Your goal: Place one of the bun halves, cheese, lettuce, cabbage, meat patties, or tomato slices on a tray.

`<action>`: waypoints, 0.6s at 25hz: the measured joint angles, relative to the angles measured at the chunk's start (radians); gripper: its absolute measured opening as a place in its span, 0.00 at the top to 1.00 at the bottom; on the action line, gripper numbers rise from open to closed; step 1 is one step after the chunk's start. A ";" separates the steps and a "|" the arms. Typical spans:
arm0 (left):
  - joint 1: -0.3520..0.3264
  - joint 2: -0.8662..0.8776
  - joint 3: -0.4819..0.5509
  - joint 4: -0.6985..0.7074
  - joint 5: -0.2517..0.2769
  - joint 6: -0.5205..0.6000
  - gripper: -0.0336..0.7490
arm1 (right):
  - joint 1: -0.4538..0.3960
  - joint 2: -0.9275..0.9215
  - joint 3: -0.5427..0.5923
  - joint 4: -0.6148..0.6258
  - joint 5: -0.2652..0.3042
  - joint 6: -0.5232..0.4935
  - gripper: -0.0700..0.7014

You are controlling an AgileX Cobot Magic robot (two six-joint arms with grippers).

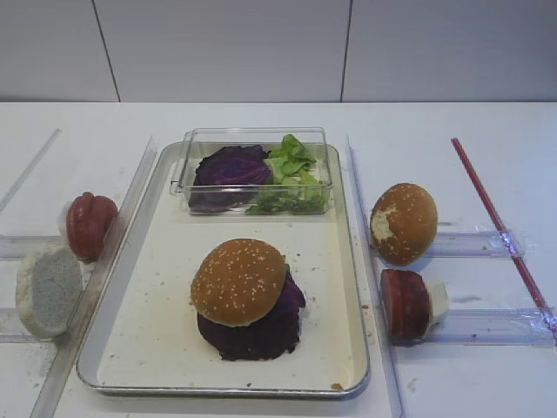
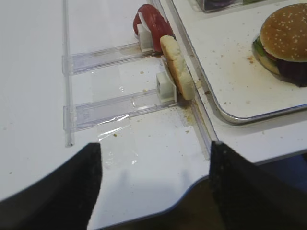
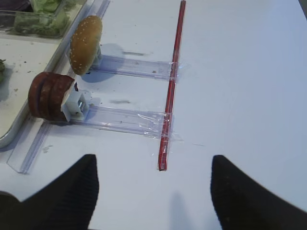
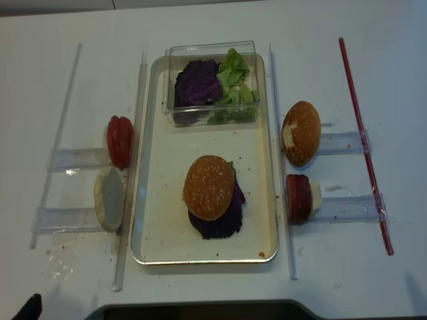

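A silver tray (image 1: 348, 261) holds a sesame bun half (image 1: 238, 280) stacked on purple cabbage (image 1: 261, 335). At the tray's far end, a clear box holds more cabbage (image 1: 228, 167) and lettuce (image 1: 291, 170). Red tomato slices (image 1: 90, 225) stand in a holder left of the tray. Dark meat patties (image 1: 405, 303) stand in one on the right. No cheese is in view. My right gripper (image 3: 153, 165) is open over bare table, near the patties (image 3: 48, 96). My left gripper (image 2: 154, 148) is open at the table's front edge, with nothing between its fingers.
A pale floury bun half (image 1: 48, 289) stands left of the tray. A brown bun with a torn white patch (image 1: 403, 223) stands on the right. Clear plastic rails flank the tray. A red strip (image 1: 496, 222) is taped down at the far right.
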 joint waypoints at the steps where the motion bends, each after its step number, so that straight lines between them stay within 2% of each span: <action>1: 0.000 0.000 0.000 0.005 0.000 0.000 0.40 | 0.000 0.000 0.000 0.000 0.000 0.000 0.25; 15: 0.000 0.000 0.000 0.005 0.000 0.000 0.40 | 0.000 0.000 0.000 0.000 0.000 0.000 0.25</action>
